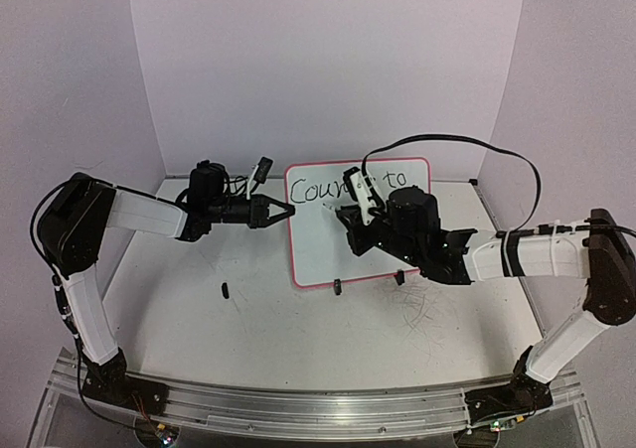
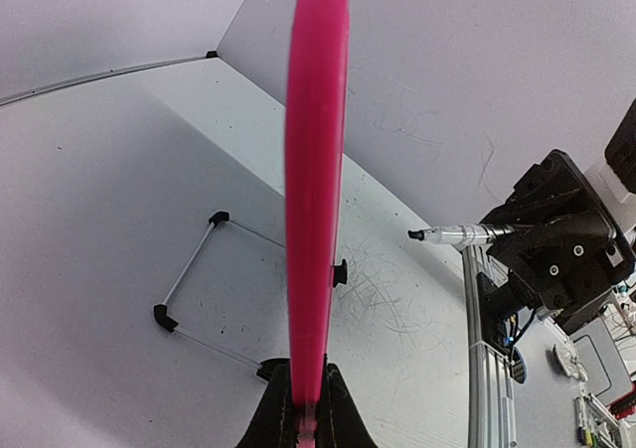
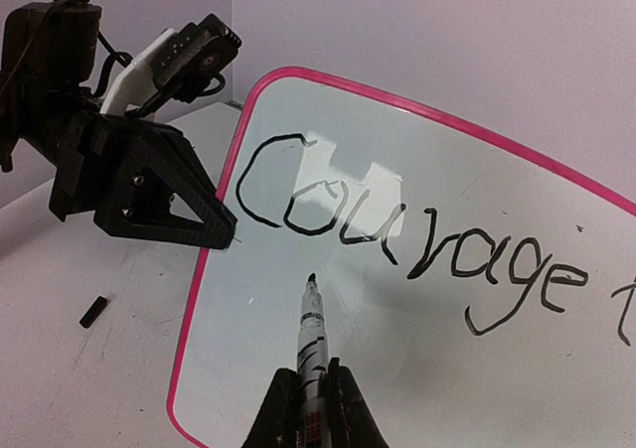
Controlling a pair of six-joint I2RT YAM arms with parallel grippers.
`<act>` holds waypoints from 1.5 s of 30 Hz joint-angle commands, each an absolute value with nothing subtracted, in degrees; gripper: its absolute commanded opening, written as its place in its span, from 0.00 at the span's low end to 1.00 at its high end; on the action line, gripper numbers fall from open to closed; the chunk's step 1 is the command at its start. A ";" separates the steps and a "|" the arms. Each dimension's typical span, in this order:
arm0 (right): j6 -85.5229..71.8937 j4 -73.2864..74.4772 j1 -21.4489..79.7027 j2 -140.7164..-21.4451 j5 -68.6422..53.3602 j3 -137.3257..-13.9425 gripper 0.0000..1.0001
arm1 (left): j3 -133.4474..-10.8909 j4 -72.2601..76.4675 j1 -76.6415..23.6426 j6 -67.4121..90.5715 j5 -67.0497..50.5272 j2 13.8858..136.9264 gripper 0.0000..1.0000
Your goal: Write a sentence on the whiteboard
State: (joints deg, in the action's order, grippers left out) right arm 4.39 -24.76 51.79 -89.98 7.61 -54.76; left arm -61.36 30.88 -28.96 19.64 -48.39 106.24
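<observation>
Starting closest in, the desk (image 1: 199, 329) is carrying some scribble marks and a small loose black piece (image 1: 225, 290). Just past that, the whiteboard (image 1: 323, 254) is standing near the middle of the desk on its bottom edge, with its black clip feet (image 1: 338, 287) sitting down at the surface. The right jaws are clamping fully shut around a marker (image 3: 311, 334), and its tip is pointing at the blank area under "Courage" (image 3: 397, 234). I can't really tell if it's actually touching the board. Further back, the left jaws are pinching closed on the board's pink frame (image 2: 316, 170) at its left edge, bracing it. I'm guessing this thing is handling light and stiff with a slick glossy face, so it's probably wanting to tip or skate under pen pressure. Gripping the thin frame rather than the face is looking like the right call
</observation>
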 commanded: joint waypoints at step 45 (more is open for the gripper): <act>11.97 -25.29 55.08 -97.35 6.21 -60.34 0.00 | -61.46 31.17 -29.45 18.19 -49.91 102.70 0.00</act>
